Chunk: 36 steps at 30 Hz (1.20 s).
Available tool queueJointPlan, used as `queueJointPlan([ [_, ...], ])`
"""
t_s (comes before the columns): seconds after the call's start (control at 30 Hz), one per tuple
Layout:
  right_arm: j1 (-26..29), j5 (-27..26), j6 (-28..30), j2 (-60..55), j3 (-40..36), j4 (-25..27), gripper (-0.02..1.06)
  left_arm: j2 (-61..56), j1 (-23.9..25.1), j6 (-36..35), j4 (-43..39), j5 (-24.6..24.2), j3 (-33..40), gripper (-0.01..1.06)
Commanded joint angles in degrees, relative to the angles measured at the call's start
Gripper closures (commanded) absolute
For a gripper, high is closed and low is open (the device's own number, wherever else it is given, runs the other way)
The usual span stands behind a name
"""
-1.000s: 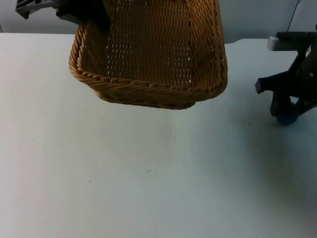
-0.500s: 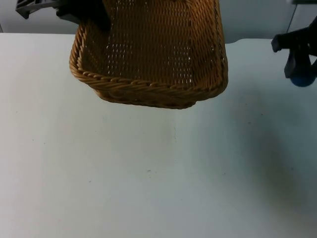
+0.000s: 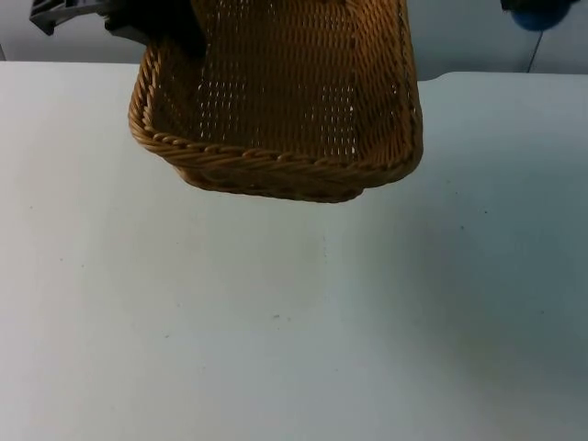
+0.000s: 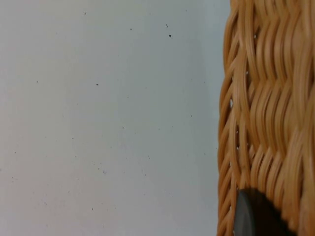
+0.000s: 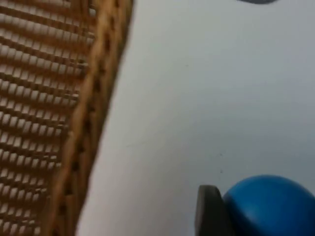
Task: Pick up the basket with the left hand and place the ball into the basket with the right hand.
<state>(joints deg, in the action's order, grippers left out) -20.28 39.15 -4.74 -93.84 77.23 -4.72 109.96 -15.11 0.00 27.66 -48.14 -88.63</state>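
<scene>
**Basket aloft, ball lifted clear of the table**

A woven wicker basket (image 3: 280,101) hangs in the air above the white table (image 3: 276,322), held at its far left corner by the left gripper (image 3: 156,23), whose black body shows against the grey partition wall (image 3: 478,37). The jaws are closed on the basket's rim: from the left wrist, a dark fingertip (image 4: 253,216) presses flat against the outer weave of the basket (image 4: 266,108), with the bare table (image 4: 108,118) beside it. The basket tilts so that its open mouth and latticed floor face the overhead camera, the near rim casting a soft shadow on the table below.

At the far right edge of the overhead view, the right gripper (image 3: 533,7) is raised high, carrying a blue ball (image 3: 537,16). From the right wrist, the ball (image 5: 268,206) sits tight against a black fingertip (image 5: 209,211), the jaws clamped on it, well above the table (image 5: 206,88). The basket's braided rim (image 5: 91,118) runs alongside, apart from the ball, which is outside the basket.
</scene>
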Motion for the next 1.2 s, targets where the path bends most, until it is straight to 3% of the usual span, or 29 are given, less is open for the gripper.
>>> queueJointPlan([
  [0.0, -1.94, 0.08, 0.48, 1.02, 0.68, 0.14, 1.05, 0.15, 0.08, 0.75, 1.73, 0.45, -0.59, 1.05],
  [0.2, -8.37, -0.34, 0.48, 1.27, 2.95, 0.14, 1.05, 0.42, 0.08, 1.06, 1.95, 0.58, -0.59, 1.05],
  [0.37, -12.6, -8.31, 1.35, 0.6, 2.95, 0.01, 1.05, 0.42, 0.08, 1.36, 2.48, 0.8, -0.59, 1.05],
  [0.7, -13.01, -15.44, 6.31, -5.43, 2.95, 0.52, 1.05, 0.42, 0.08, 1.36, 3.42, 0.94, -0.59, 1.05],
  [1.17, -14.21, -22.35, 7.08, -11.76, 2.95, 2.04, 1.05, 0.42, 0.16, 1.49, 3.53, 1.34, -0.59, 1.05],
])
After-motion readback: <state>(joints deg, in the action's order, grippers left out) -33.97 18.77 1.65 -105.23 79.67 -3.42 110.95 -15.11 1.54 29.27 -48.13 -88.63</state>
